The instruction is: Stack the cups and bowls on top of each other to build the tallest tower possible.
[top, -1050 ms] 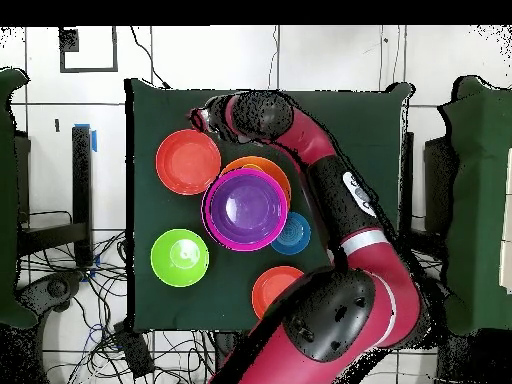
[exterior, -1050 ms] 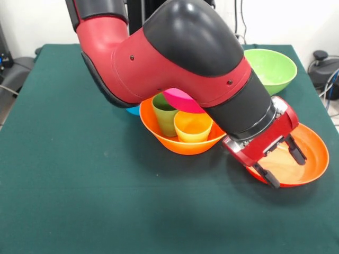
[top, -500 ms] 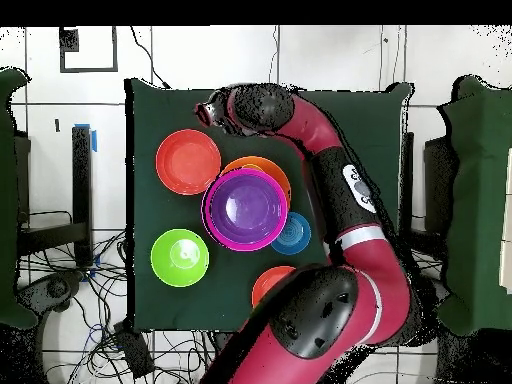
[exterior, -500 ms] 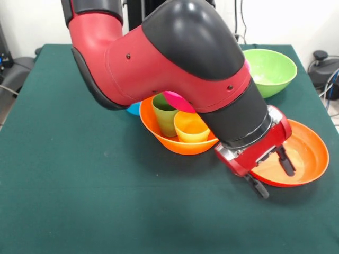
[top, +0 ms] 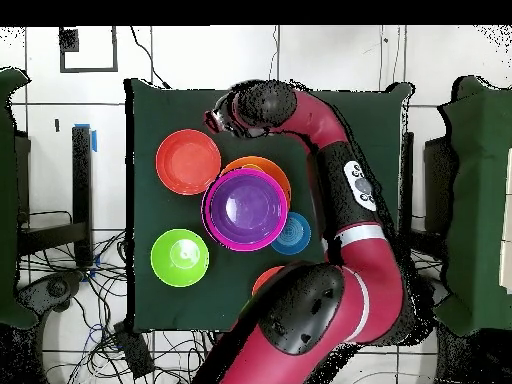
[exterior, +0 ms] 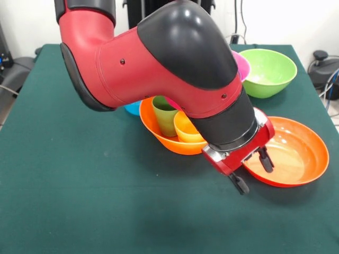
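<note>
My gripper point(exterior: 255, 178) is open and empty, hanging over the near-left rim of a red-orange bowl point(exterior: 294, 153). Left of it, the light orange bowl point(exterior: 159, 136) holds a green cup point(exterior: 164, 115) and a yellow cup point(exterior: 185, 128). The arm hides most of the pink bowl point(exterior: 241, 63) above them. From overhead, the purple bowl point(top: 245, 205) sits inside the pink bowl point(top: 212, 222), over the light orange bowl point(top: 268, 166). The gripper point(top: 218, 115) is on the near side of the red-orange bowl point(top: 188, 161). The orange cup is out of view.
A lime green bowl point(exterior: 271, 70) stands at the back right and a small blue bowl point(exterior: 132, 109) behind the light orange one. Overhead, a second red-orange bowl point(top: 263, 282) is partly under the arm. The bulky arm point(exterior: 159, 58) leans over the table's middle.
The gripper has slid left in the front view, from over the red-orange bowl's inside to its left rim, staying open. The bowls and cups have not moved.
</note>
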{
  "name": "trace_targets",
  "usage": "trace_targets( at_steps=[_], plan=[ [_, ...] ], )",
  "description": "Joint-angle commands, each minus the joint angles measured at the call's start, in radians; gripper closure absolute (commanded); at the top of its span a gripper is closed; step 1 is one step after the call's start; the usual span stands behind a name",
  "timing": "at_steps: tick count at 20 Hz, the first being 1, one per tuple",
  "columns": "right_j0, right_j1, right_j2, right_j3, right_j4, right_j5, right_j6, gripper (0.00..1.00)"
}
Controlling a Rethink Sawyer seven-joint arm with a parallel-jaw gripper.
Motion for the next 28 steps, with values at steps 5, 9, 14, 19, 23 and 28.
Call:
trace_targets(
  at_steps=[5,9,14,19,23,28],
  plan=[
    [0.022,-0.032,-0.054,-0.036,-0.082,0.051,-0.052,0.00],
    [0.023,-0.005,-0.045,-0.037,-0.089,0.011,-0.064,0.00],
    [0.041,0.033,-0.053,-0.092,-0.114,0.030,-0.092,0.00],
    [0.063,0.054,-0.070,-0.135,-0.145,0.072,-0.110,0.00],
    [0.076,0.065,-0.085,-0.151,-0.173,0.094,-0.118,0.00],
    [0.093,0.073,-0.098,-0.172,-0.195,0.135,-0.123,0.00]
  ],
)
